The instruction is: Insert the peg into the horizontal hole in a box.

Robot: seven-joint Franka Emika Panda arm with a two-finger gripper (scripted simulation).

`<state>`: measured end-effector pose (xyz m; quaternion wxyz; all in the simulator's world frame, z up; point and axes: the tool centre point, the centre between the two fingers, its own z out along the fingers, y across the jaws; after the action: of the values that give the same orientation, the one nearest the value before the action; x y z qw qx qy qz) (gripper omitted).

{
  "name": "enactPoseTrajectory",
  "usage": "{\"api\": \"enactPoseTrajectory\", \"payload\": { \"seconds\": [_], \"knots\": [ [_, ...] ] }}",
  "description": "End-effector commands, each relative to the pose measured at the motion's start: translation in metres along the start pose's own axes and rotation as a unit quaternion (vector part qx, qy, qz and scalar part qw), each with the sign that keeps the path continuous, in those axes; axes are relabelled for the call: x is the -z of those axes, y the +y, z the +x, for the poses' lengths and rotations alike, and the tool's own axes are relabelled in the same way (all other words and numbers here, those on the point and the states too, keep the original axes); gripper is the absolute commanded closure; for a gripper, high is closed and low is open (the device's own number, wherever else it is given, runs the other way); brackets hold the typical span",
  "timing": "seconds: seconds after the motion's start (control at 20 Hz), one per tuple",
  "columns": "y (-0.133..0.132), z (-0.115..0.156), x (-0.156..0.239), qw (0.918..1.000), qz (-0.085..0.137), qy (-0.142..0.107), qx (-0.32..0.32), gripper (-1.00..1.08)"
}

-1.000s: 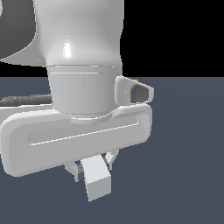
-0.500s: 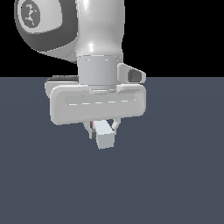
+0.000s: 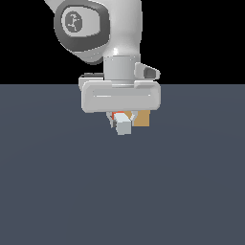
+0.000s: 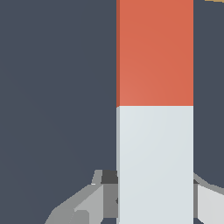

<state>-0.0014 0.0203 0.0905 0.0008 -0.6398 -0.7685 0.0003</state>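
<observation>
Here the claw (image 3: pixel 122 125) clamps the peg (image 3: pixel 124 126) level, white end toward the exterior camera, box (image 3: pixel 141 118) behind.

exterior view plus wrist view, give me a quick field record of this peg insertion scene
end effector: shut on the peg, fingers on its pale grey-white part
peg: orange-red half and pale grey-white half, pale end faces the exterior camera
box: tan, partly hidden behind the end effector, toward the exterior view's right of the peg
hole: not visible
insertion: not inserted
surface: plain dark grey-blue
</observation>
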Motion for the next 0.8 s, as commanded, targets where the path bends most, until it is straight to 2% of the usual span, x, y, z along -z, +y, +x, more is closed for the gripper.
{"api": "enactPoseTrajectory", "payload": {
  "seconds": [0.0, 0.35, 0.75],
  "knots": [
    [0.010, 0.017, 0.006, 0.9999, -0.001, 0.000, -0.014, 1.08],
    [0.031, 0.049, 0.015, 0.9992, -0.001, 0.000, -0.039, 1.08],
    [0.043, 0.063, 0.019, 0.9987, -0.001, 0.000, -0.050, 1.08]
  ]
}}
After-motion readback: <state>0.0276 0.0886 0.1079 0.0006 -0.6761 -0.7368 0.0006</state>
